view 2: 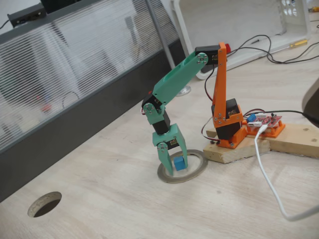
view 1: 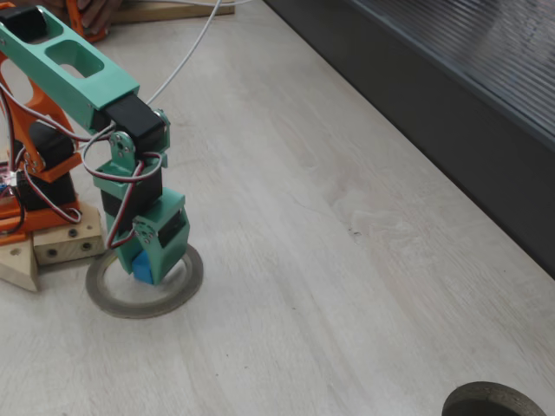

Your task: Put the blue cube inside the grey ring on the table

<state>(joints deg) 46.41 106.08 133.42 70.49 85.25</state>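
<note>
Green plastic links of the arm slope down from an orange base bolted to pale wooden blocks; the gripper points straight down over the table, its tips inside the grey ring; in a fixed view the same gripper shows two green fingers, one on each side of the blue cube, set wide about it and not gripping it; the blue cube sits low between the fingers, within the ring's opening, on the table surface; the grey ring lies flat on the table, just beside the wooden blocks under the base; red, white and black wires loop along the wrist joints; a white cable trails across the wood near the blocks; a round hole is cut in the table well apart from the ring; a darker ring shows at the lower edge of a fixed view, also well apart; a dark ribbed panel runs along the table's far side.
</note>
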